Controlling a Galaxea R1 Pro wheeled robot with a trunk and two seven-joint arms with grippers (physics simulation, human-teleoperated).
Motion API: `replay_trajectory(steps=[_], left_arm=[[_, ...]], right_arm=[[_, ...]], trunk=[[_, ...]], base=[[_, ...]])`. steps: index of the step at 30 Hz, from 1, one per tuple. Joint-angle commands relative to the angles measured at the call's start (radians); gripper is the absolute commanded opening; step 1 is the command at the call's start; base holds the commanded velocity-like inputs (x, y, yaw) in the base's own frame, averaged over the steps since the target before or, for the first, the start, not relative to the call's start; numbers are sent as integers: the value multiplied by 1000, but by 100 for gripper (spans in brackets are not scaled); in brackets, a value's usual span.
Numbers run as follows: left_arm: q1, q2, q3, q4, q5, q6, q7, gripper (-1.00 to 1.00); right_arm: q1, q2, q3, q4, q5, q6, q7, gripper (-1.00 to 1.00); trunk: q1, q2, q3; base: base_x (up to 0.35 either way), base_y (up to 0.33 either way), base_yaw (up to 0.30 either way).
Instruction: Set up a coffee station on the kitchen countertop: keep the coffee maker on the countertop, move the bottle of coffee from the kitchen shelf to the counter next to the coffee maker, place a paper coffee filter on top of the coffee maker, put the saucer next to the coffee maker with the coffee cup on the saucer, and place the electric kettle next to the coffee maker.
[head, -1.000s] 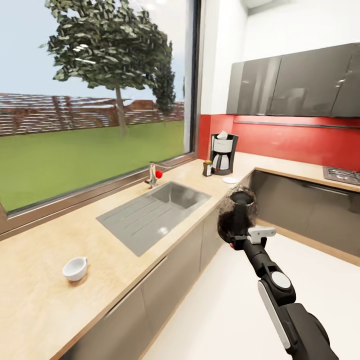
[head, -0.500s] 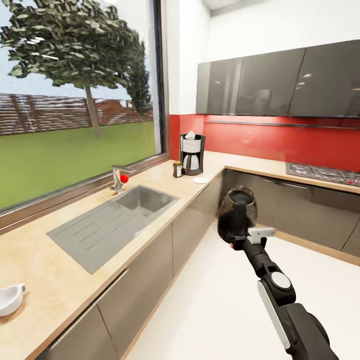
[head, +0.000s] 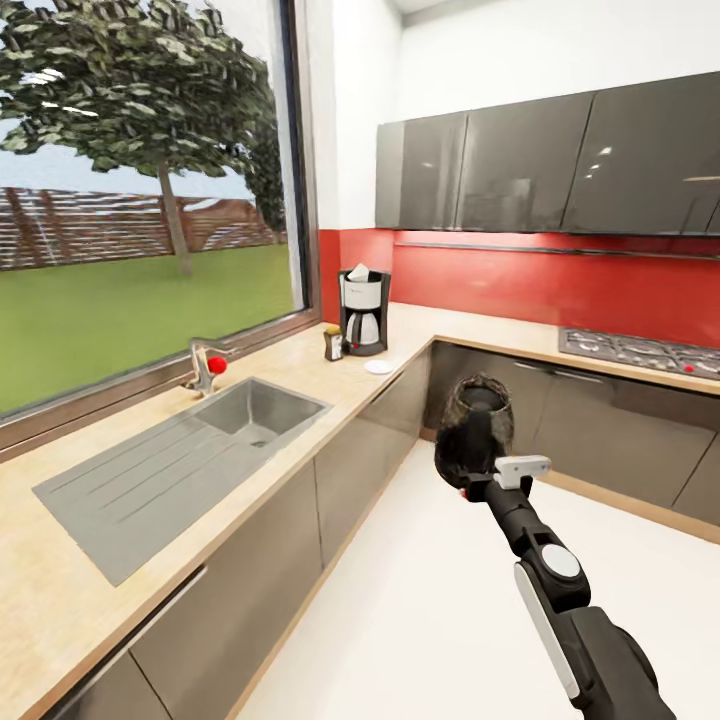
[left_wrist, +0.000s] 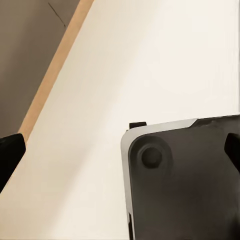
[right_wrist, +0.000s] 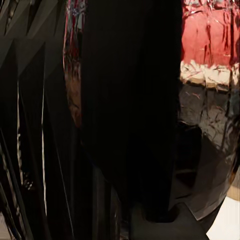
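My right gripper (head: 482, 478) is shut on the black handle of the electric kettle (head: 474, 428), a dark smoky body held over the floor; the right wrist view has the electric kettle (right_wrist: 130, 110) close up. The coffee maker (head: 363, 312) stands in the far corner of the kitchen countertop (head: 290, 375) with a white paper filter (head: 358, 272) on top. The bottle of coffee (head: 333, 345) stands at its left and the saucer (head: 379, 367) lies in front of it. The coffee cup is out of view. My left gripper (left_wrist: 120, 150) is open over the floor.
A steel sink (head: 170, 465) with a faucet (head: 205, 366) is set into the counter under the window. Grey cabinet fronts (head: 360, 460) run along both sides of the corner. A hob (head: 640, 352) sits on the right-hand counter. White floor (head: 420, 600) lies ahead.
The camera has turned and moved along the counter, so the coffee cup has slid out at the left. The kettle stays in my right gripper as before.
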Motion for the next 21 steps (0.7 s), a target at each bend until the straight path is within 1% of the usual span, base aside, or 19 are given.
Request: replay_trajectory(steps=[1,12,18,21], left_arm=[[0,1,-8,-2,9,-2,2,100],[-1,1,-7,-2,9,-3,2,100],[-1,1,-7,-2,9,-3,2,100],[-1,1,-5,-2,9,-3,2,100]], right_arm=[[-1,-1,2,-2,-5,5,-4,-100],[-1,-1,2,-2,-5,5,-4,-100],[-1,-1,2,-2,-5,5,-4,-100],[-1,-1,2,-2,-5,5,-4,-100]], trunk=[[1,-2,-2],[1,-2,-2],[1,-2,-2],[1,-2,-2]], base=[[227,-214,0],[266,-183,0],[324,-35,-3],[334,-3,-115]])
